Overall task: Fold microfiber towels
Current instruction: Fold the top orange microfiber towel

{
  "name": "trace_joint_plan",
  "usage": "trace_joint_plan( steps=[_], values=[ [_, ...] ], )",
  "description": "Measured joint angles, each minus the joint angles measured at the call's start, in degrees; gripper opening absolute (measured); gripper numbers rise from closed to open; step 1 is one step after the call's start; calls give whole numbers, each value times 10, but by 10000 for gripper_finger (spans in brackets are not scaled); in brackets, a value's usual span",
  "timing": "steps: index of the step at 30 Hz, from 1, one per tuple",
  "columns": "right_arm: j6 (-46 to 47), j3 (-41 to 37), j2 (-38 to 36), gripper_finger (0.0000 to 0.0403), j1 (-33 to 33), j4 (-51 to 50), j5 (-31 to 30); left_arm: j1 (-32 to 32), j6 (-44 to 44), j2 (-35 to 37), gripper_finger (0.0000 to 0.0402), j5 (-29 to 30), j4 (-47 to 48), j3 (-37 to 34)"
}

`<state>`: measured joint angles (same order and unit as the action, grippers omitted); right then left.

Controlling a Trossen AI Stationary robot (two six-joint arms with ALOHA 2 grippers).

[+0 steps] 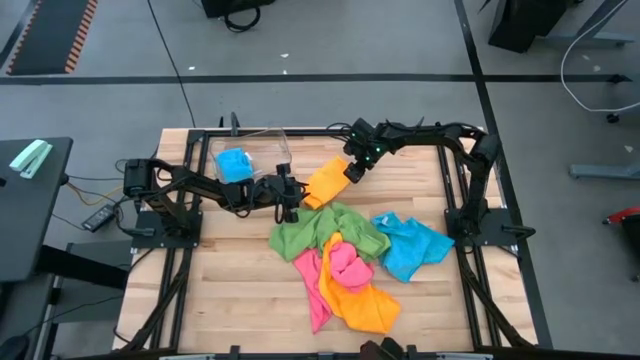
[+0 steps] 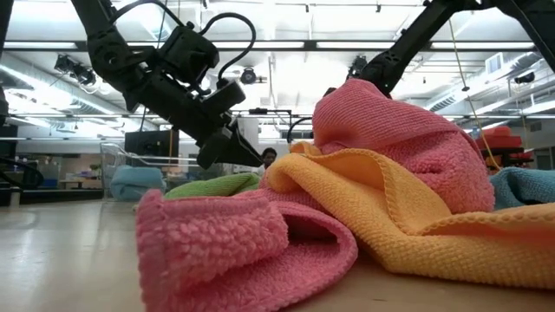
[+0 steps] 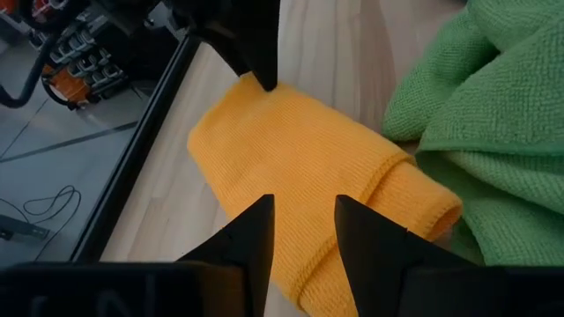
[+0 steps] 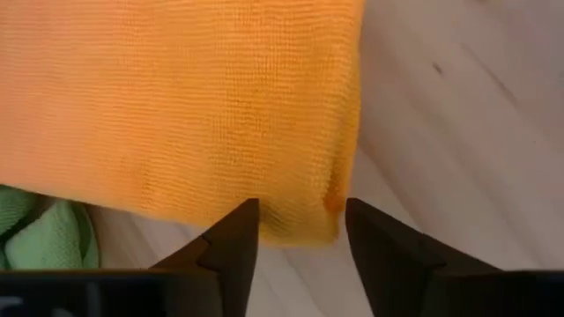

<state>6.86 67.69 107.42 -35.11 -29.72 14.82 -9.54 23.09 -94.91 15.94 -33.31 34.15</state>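
Folding orange towel [image 1: 327, 182] at table's far side, high view: left gripper [image 1: 291, 203] and right gripper [image 1: 353, 172] at opposite ends. Wrist views: both w/ jaws parted, nothing held. Next, prob. regrip an edge, fold again

A folded towel [image 1: 326, 182] lies far on the table [image 1: 230, 290], between the left gripper [image 1: 291, 212] and the right gripper [image 1: 352, 172]. Left of it stands a bin [image 1: 280, 150] with a towel inside [image 1: 235, 164]. Nearer lies a heap of towels [image 1: 350, 265].
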Motion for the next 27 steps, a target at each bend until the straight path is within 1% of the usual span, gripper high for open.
trace_joint_plan(
  steps=[6, 9, 11, 13, 16, 18, 21, 24, 27],
  values=[
    [-25, 24, 0, 206, 0, -25, -22, 0, 0, 0, 127, 0, -5, 0],
    [-35, 36, 0, 209, 0, -43, -29, 0, 0, 0, 130, 0, -4, 0],
    [-39, 38, -7, 209, 0, -51, -52, 0, 0, 0, 132, 0, -2, 0],
    [-45, 38, -20, 209, 1, -51, -73, 0, 0, 0, 132, 0, 3, 0],
    [-59, 38, -40, 209, 2, -32, -80, 0, 0, 0, 128, 0, 4, 0],
    [-76, 38, -47, 209, 10, -3, -81, 0, 0, 0, 125, 0, 5, 0],
    [-98, 29, -51, 209, 34, 79, -74, 0, 0, 0, 122, 0, 5, 0],
    [-111, 3, -43, 209, 60, 185, -75, 0, -2, 0, 122, 0, 5, 0],
    [-115, -41, -42, 209, 76, 294, -98, 0, -14, 0, 126, 0, 5, 0]
  ],
)
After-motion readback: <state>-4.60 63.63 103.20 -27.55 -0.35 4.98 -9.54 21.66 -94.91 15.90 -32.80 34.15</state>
